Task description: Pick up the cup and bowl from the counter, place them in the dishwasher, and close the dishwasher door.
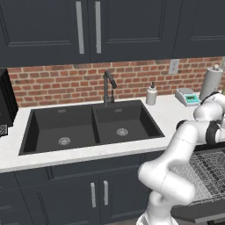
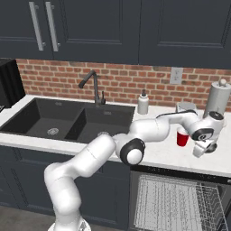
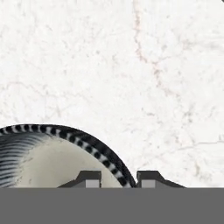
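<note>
Now gripper (image 3: 116, 179) straddles bowl (image 3: 52, 153) rim (on counter (image 3: 131, 65))

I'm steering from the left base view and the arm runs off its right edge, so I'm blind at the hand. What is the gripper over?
Observer: In the hand view the gripper is down over the bowl, which sits on the counter.
Operator: Centred on it, or at the edge?
Observer: At the edge. One of the finger tips is inside the striped rim and the other is outside it.
Operator: Clamped?
Observer: The tips stand close to the rim, but I cannot tell whether they pinch it.
Operator: Where is the cup?
Observer: In the right base view the cup stands upright on the counter, just beside the hand.
</note>
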